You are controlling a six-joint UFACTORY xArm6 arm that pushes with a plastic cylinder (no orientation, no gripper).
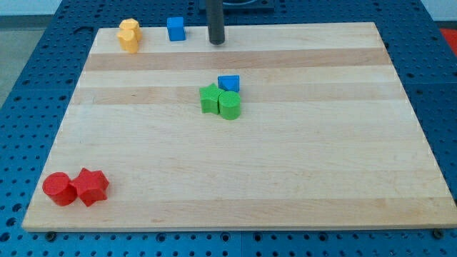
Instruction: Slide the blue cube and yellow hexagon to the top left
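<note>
The blue cube (176, 29) sits near the board's top edge, left of centre. The yellow hexagon (129, 36) lies to its left, close to the top left corner, with a gap between them. My tip (216, 42) is at the top edge, just to the right of the blue cube and apart from it. The rod rises out of the view's top.
A second blue block (229, 83) touches a green star-like block (210, 98) and a green cylinder (230, 106) in the middle. A red cylinder (58, 189) and a red star-shaped block (91, 187) sit at the bottom left. The wooden board (285, 178) lies on a blue perforated table.
</note>
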